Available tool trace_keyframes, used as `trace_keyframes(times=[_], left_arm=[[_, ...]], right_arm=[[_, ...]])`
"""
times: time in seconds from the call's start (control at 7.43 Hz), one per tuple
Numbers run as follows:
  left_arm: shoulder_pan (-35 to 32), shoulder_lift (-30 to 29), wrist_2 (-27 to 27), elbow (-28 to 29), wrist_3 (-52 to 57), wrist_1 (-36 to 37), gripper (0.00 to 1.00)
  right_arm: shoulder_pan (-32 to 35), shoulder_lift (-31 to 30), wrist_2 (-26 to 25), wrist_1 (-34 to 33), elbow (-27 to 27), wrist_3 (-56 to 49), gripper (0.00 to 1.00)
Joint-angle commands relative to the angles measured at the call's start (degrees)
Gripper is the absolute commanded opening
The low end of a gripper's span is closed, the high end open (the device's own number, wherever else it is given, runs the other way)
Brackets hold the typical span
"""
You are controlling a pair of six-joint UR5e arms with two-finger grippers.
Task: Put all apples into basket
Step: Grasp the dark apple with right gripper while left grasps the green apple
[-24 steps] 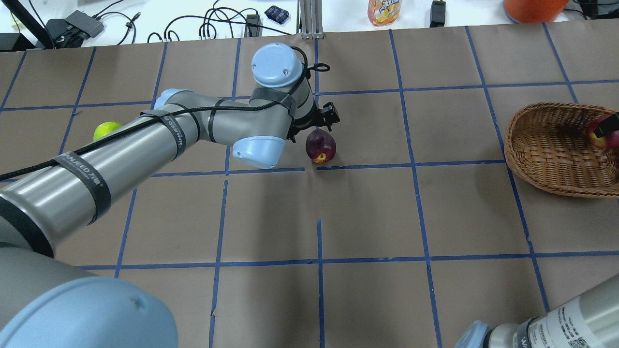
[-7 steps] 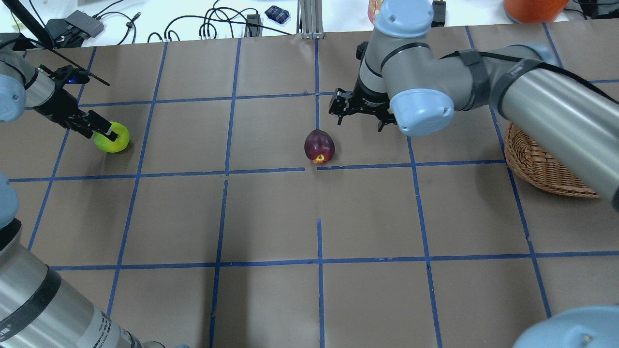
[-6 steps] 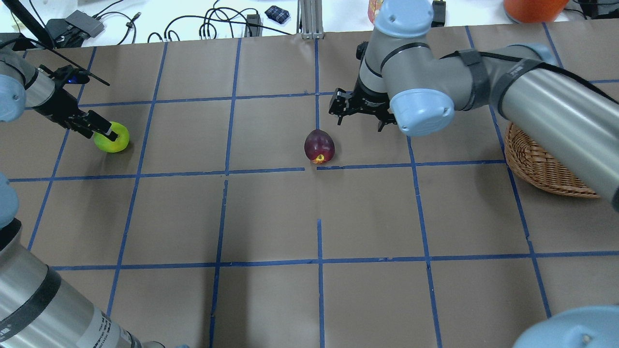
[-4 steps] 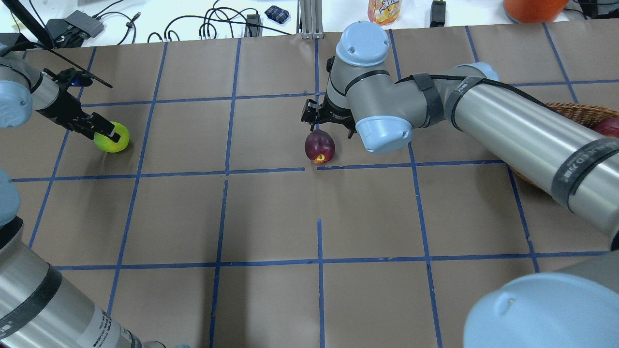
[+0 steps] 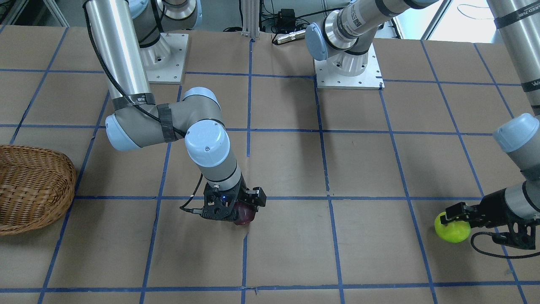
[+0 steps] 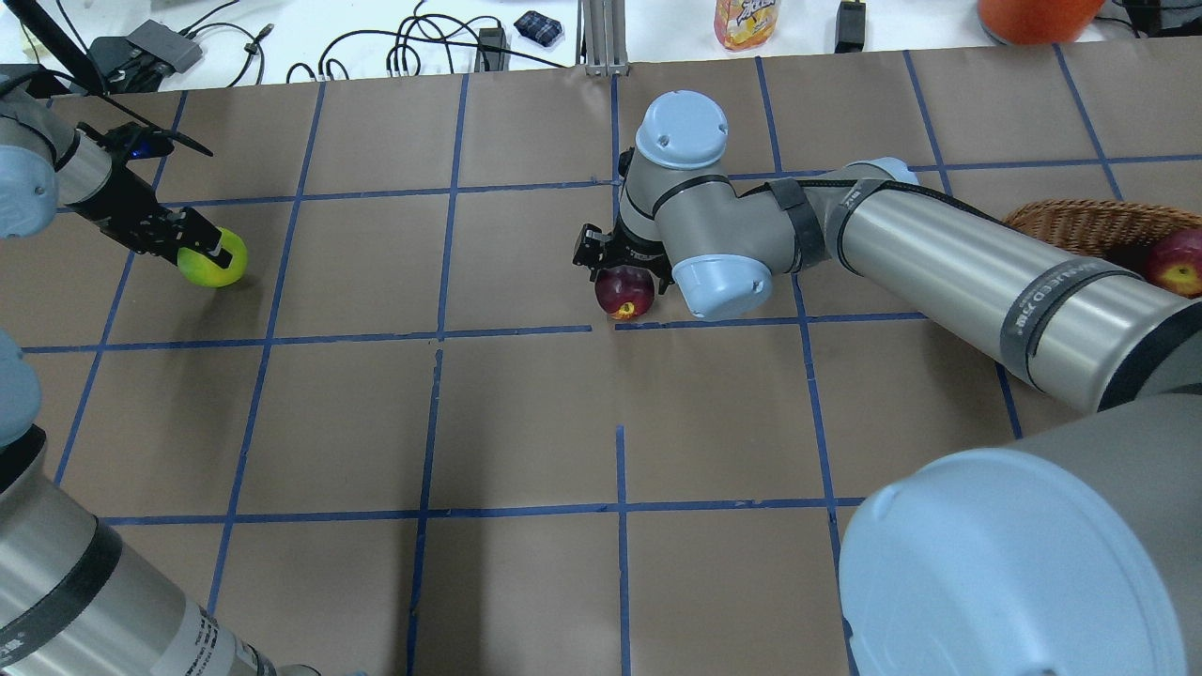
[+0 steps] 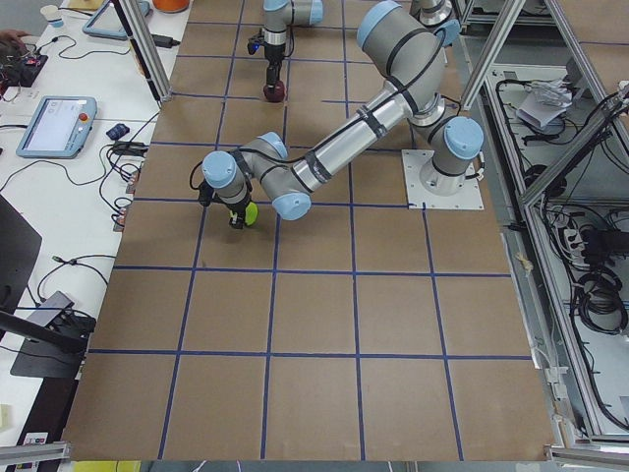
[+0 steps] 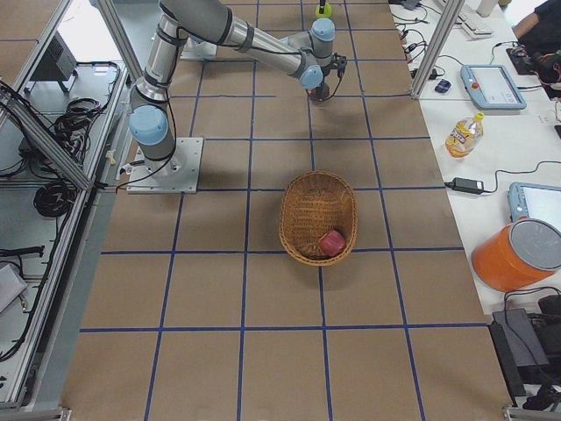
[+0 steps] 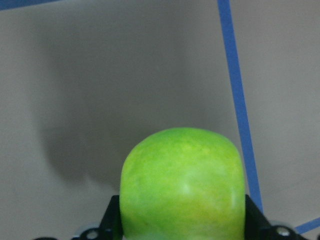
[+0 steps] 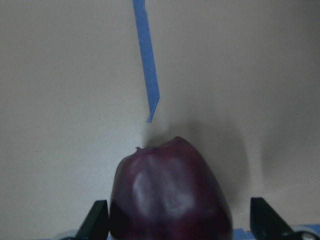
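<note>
Arm strap (image 6: 1044, 302) lettering illegible, maroon apple (image 6: 624, 292) between jaws

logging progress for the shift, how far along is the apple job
Done: the red apple with a yellowish patch lies in the woven wicker basket. In hand: the left end effector is shut on the yellow-green apple; the right end effector straddles the dark maroon apple, open. Left: close on the maroon one, carry both to the basket.

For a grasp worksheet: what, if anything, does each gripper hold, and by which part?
Left gripper: the yellow-green apple, pinched across its sides. Right gripper: nothing yet; its open fingers flank the maroon apple, one clear of it.
</note>
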Motion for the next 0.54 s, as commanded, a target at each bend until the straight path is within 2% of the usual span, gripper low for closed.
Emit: trace_keyframes(times=[0.0, 0.13, 0.27, 0.4], left_arm=[[-5.6, 5.2, -6.3, 0.2, -16.2, -5.6, 0.25], [-9.9, 6.7, -6.6, -0.8, -21.4, -5.6, 0.25], [-14.9, 7.7, -6.8, -1.5, -30.8, -5.0, 0.25], [-21.8, 8.2, -6.3, -2.1, -38.3, -4.5, 0.25]], right_arm=[[0.0, 0.5, 0.5, -0.1, 0.2, -0.1, 1.00], [0.0, 0.5, 0.5, -0.1, 0.4, -0.2, 1.00], [0.0, 0.4, 0.5, -0.1, 0.3, -0.6, 0.92], [-0.2, 0.0, 0.5, 0.0, -0.1, -1.1, 0.60]])
